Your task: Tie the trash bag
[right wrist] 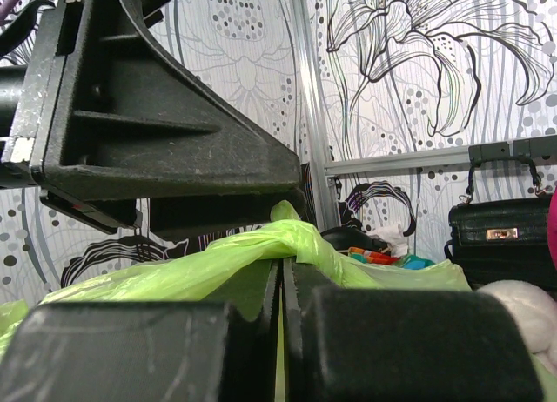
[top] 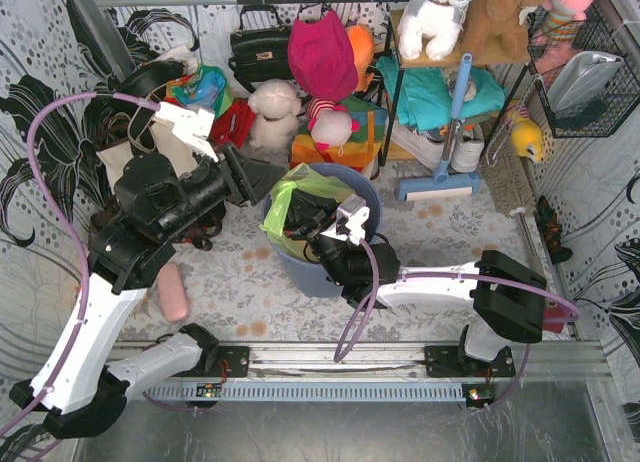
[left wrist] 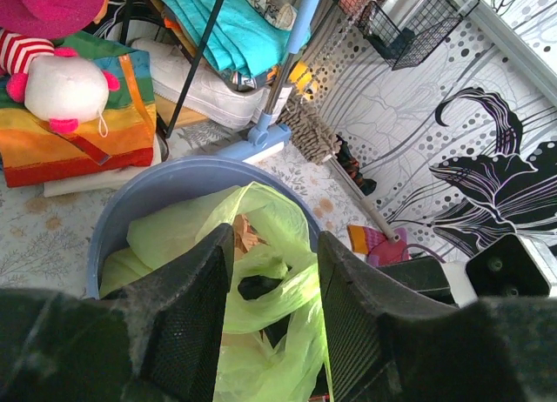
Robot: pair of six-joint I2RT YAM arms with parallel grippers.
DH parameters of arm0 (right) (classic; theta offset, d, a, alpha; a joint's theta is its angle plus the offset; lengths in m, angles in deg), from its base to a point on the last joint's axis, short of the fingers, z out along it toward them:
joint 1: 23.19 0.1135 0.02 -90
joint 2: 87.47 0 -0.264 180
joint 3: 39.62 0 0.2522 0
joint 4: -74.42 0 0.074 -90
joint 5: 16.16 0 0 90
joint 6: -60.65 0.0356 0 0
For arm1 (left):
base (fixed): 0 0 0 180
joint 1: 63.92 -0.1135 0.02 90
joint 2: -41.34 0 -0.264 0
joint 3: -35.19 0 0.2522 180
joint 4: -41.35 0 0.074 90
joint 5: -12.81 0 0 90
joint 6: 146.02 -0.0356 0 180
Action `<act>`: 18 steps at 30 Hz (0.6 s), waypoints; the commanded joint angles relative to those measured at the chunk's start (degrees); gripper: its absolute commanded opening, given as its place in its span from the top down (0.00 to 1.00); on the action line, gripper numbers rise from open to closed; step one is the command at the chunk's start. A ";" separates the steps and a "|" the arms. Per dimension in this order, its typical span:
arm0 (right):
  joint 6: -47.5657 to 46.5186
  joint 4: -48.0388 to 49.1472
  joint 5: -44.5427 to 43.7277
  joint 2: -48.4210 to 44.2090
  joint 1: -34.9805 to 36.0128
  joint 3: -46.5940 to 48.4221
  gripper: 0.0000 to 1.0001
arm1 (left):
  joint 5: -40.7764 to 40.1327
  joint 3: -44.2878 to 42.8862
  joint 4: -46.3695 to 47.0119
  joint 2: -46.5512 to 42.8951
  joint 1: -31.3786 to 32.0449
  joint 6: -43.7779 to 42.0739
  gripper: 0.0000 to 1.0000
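Black-and-white flowered walls (top: pixel 40 112) close in a floral-patterned table (top: pixel 440 232), and plush toys and bags are heaped along its far side. No writing is clear enough to read. The gold clasp on the black handbag (right wrist: pixel 500 232) is too small to show a mark.

The trash bag (top: pixel 300 187) sits inside the round blue bin (top: pixel 368 204) at mid-table, with its light-green plastic bunched above the rim.

From above, my right arm lies low across the table, reaching from its base leftward to the bin. My right gripper (top: pixel 295 217) is over the bin's mouth. My left arm rises from its base and folds over, so my left gripper (top: pixel 252 180) points at the bin's left rim.

Only the right wrist view shows the grip. My right fingers (right wrist: pixel 392 350) are clenched, with a fold of green plastic pinched in the seam between them. A twisted strand of the bag runs across just beyond them, and the black bulk of my left gripper hangs close above it.

Only the left wrist view looks down into the bag, where crumpled tan paper (left wrist: pixel 246 235) shows through. There my left jaws stand parted with nothing between them, and the bag lies below the gap. That view also takes in a blue-handled squeegee (left wrist: pixel 291 45), a rainbow-striped cloth bag (left wrist: pixel 78 141) and a wire basket (left wrist: pixel 392 28) on the wall.
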 commanded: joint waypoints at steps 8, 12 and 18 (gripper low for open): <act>-0.31 2.87 0.39 -1.46 0.26 0.41 1.00 | -2.04 0.39 -1.73 1.03 0.33 -0.65 0.49; -0.06 2.94 0.00 -1.37 0.27 0.59 1.00 | -2.08 0.28 -2.19 1.18 0.33 -0.99 0.50; -0.02 2.86 0.09 -1.32 0.25 0.59 1.00 | -1.31 0.21 -1.38 1.37 0.20 -0.81 0.56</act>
